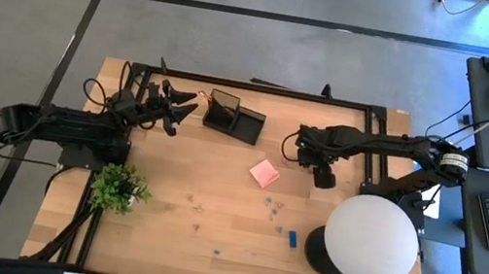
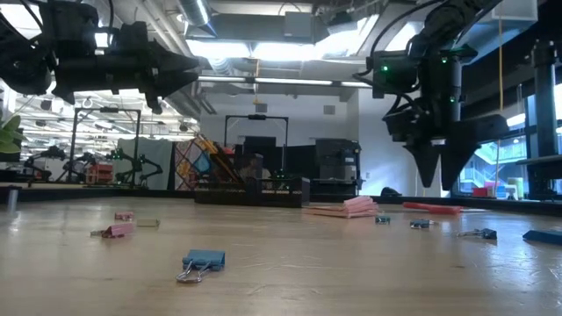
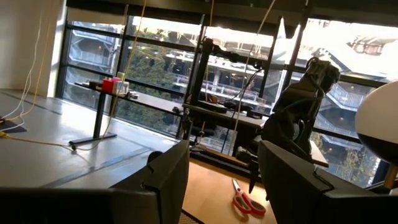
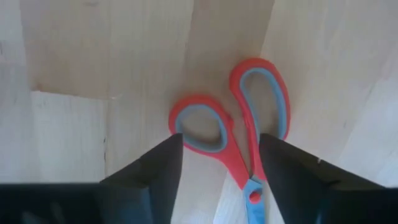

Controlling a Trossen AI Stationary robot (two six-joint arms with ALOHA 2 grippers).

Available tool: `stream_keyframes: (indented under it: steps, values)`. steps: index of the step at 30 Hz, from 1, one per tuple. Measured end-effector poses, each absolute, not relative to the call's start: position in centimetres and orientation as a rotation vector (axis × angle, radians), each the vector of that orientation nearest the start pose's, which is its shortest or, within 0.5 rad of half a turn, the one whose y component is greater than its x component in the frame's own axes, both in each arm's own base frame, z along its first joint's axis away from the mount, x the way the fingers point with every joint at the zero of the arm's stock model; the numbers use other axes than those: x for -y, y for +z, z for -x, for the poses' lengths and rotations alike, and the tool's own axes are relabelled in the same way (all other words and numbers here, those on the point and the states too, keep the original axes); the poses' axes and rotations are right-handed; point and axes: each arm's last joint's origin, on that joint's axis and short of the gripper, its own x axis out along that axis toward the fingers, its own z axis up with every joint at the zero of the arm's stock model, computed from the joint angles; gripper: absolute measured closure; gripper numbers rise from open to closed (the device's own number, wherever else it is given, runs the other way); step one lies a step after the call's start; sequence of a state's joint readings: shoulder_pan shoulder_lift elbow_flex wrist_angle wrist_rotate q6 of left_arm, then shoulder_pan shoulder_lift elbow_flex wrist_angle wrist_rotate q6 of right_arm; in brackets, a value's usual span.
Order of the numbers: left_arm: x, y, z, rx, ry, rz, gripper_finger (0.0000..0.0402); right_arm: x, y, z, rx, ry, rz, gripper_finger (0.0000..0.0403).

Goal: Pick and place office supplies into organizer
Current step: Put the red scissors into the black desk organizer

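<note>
The red-handled scissors [image 4: 239, 118] lie flat on the wooden table, handles toward the left. My right gripper [image 4: 221, 140] hangs just above them, pointing down, open, one finger on either side of the shank without touching. In the low view its fingertips [image 2: 436, 180] stand clear above the scissors [image 2: 432, 208]. The black organizer [image 1: 233, 116] stands at the table's far side with an orange pencil [image 1: 220, 104] in its cup. My left gripper [image 1: 186, 103] hovers open and empty just left of it. A pink sticky pad [image 1: 264, 173] lies left of the right gripper.
Small clips [image 1: 273, 206] and a blue block [image 1: 292, 237] lie scattered in the middle of the table. The white globe lamp [image 1: 371, 238] stands near right and a green plant [image 1: 119, 186] near left. A blue binder clip [image 2: 202, 262] lies close to the low camera.
</note>
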State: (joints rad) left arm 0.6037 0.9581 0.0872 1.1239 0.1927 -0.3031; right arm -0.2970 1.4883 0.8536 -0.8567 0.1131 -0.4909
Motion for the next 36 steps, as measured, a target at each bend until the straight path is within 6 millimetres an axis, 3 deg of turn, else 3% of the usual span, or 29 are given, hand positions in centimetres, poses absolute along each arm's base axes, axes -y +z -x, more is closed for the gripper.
stream_keyframes:
  steps: [13,36]
  values:
    - [-9.0,19.1,-14.0,0.256,0.376,0.216,0.0217,7.4,17.3,-23.1,-1.487,0.244,0.499,0.0167]
    - [-9.0,19.0,-14.0,0.248,0.377,0.220,0.0217,7.0,13.6,-21.7,-1.426,0.359,0.672,0.0168]
